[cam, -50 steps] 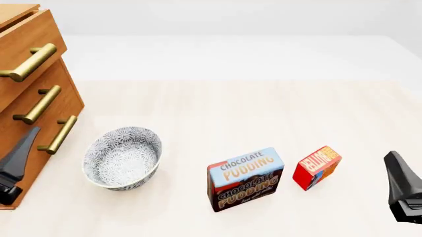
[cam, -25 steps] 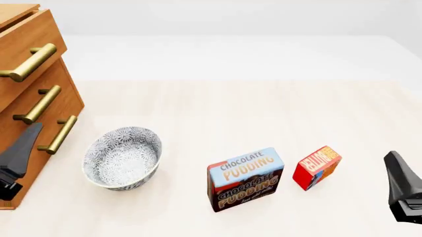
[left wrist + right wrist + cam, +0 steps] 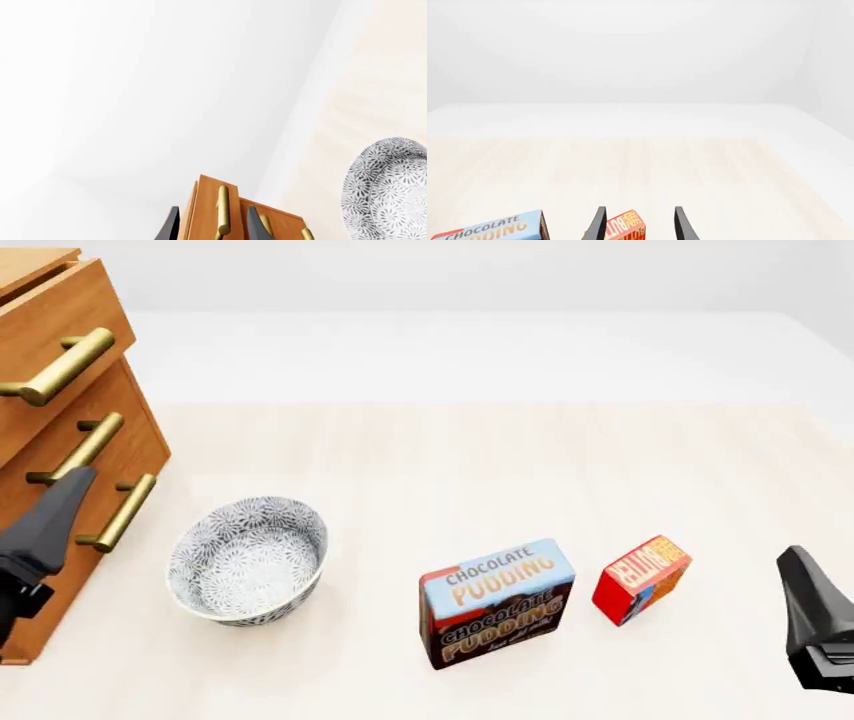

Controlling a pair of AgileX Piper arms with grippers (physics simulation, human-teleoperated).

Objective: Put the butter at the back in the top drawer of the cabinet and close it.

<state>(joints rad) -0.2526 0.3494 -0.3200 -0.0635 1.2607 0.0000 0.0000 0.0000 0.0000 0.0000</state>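
Left end effector [image 3: 47, 515] is up against the front of the cabinet [image 3: 67, 370], dark fingers pointing up and slightly right, its tip level with the middle drawer's handle [image 3: 80, 452]. In the left wrist view its two fingertips [image 3: 257, 222] stand apart, and a brass handle sits between them; which drawer that handle belongs to can't be told from that view. No contact visible. The top drawer [image 3: 47, 330] shows at the upper left of the front view, its brass bar jutting out toward the counter [image 3: 441, 460].

Right end effector [image 3: 814, 625] hangs low at the near right edge, fingers spread with nothing between them. The right wrist view looks along those fingers at the butter [image 3: 626, 227], which lies just ahead of the gap.

The butter in the front view [image 3: 641, 578] stands tilted on the counter, just right of the Chocolate Pudding box [image 3: 497, 602], a narrow gap between the two. The patterned bowl [image 3: 248, 558] sits near the cabinet's base, close to the left end effector. Behind all the objects the counter runs wide and bare to its far edge.
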